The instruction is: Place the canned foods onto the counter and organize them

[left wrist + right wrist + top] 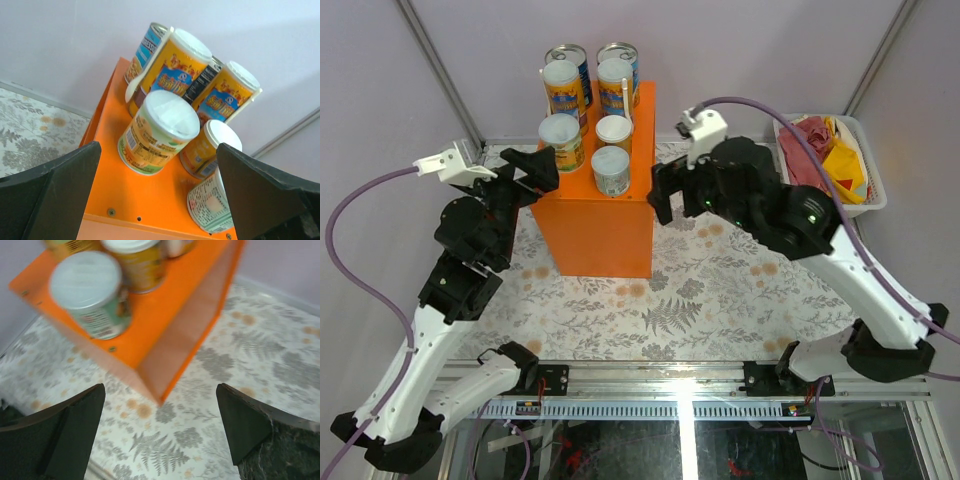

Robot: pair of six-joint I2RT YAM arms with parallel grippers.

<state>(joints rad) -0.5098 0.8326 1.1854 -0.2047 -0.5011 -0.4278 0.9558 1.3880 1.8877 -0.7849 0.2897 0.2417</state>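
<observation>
The orange counter [605,235] stands at the back middle of the table. Several cans stand on its top: two blue-labelled ones [568,58] at the back, two tall yellow-orange ones [566,90] in front of them, and shorter pale-lidded ones [611,170] nearest. My left gripper [535,172] is open and empty at the counter's left edge. In the left wrist view [157,200] it frames the counter top [110,180] and a pale-lidded can [160,130]. My right gripper [665,192] is open and empty just right of the counter. The right wrist view [160,430] shows the counter's corner [150,330].
A white plastic basket [868,170] with red and yellow cloths [830,150] sits at the far right. A floral cloth [720,290] covers the table. The back wall and metal frame posts [440,70] stand close behind the counter.
</observation>
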